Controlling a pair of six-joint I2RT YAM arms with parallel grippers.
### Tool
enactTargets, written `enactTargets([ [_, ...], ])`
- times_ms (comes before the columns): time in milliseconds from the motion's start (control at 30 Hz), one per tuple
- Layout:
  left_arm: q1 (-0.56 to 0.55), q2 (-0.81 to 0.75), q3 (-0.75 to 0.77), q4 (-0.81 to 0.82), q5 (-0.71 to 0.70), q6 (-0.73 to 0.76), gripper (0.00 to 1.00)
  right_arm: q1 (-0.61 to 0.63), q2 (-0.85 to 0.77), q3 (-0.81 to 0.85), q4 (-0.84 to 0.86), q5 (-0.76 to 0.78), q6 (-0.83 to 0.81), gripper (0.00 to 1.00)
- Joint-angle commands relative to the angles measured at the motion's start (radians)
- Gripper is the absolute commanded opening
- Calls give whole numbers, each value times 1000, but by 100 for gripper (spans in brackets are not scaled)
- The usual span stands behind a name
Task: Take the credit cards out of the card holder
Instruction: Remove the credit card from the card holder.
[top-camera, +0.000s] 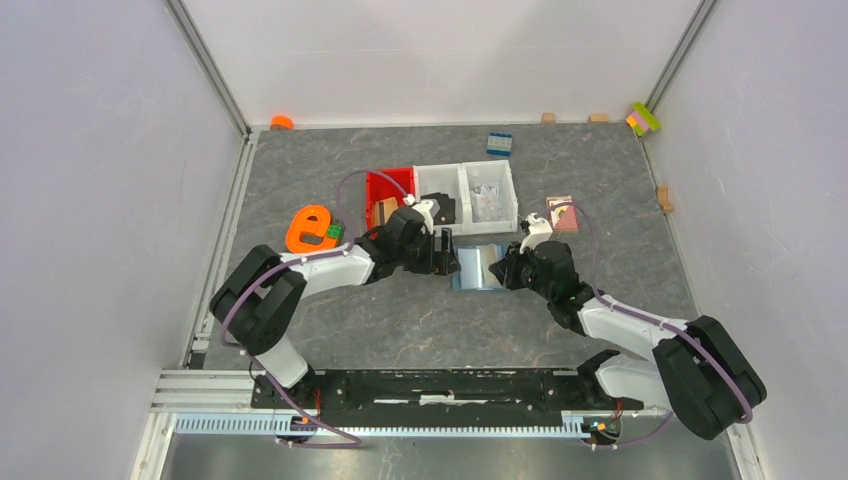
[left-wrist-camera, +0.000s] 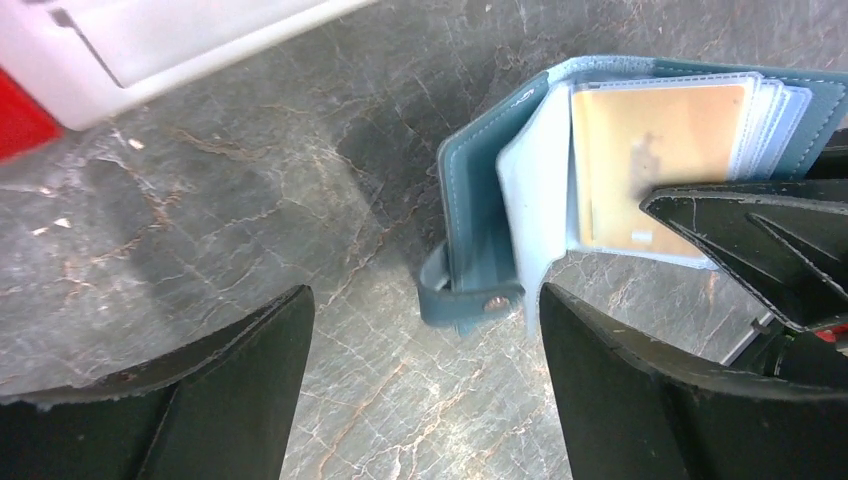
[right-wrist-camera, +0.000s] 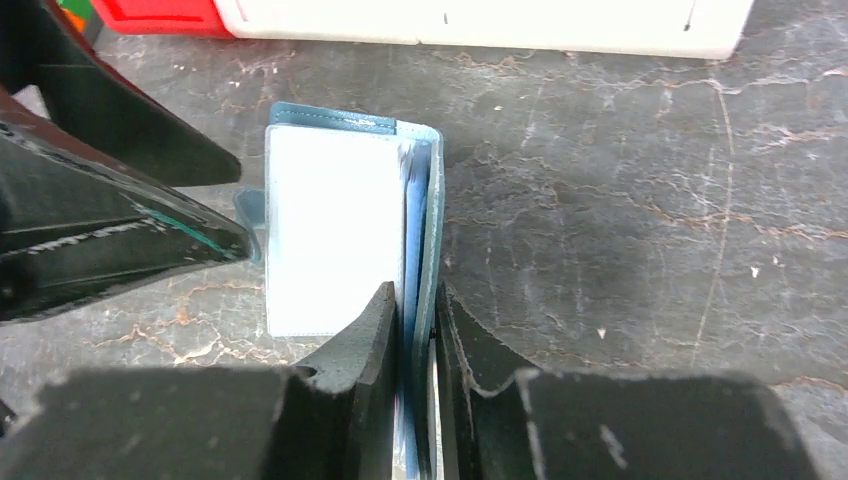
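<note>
- Nearest the arms' bases, the right gripper (right-wrist-camera: 413, 296) is clenched on the right-hand edge of the card holder (right-wrist-camera: 330, 235), pinching cover and plastic sleeves together. I judge this a useful anchor, since the wallet looks light and would slide on the table (top-camera: 400, 320).
- Just left of it, the left gripper (left-wrist-camera: 425, 300) stands released, fingers wide, grasping nothing; the holder's snap strap lies below the gap.
- The holder lies open mid-table between both claws, with a tan-gold credit card (left-wrist-camera: 655, 140) showing inside a clear sleeve.
- The card looks thin, stiff and slick, the sleeves soft and floppy. The place to pinch is probably the card's edge at the sleeve mouth, which I cannot make out.
- Farther off sit a red bin (top-camera: 392, 183) and two white bins (top-camera: 487, 190).
</note>
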Motion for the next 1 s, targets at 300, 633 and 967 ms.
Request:
enactTargets([
  [300, 85, 4, -108, 345, 297, -116, 100, 5, -11, -13, 69, 2, 3, 15],
  [633, 66, 109, -45, 330, 361, -135, 90, 5, -3, -23, 130, -78, 2, 15],
  [967, 68, 46, -73, 327, 318, -103, 54, 5, 18, -40, 227, -179, 34, 16],
])
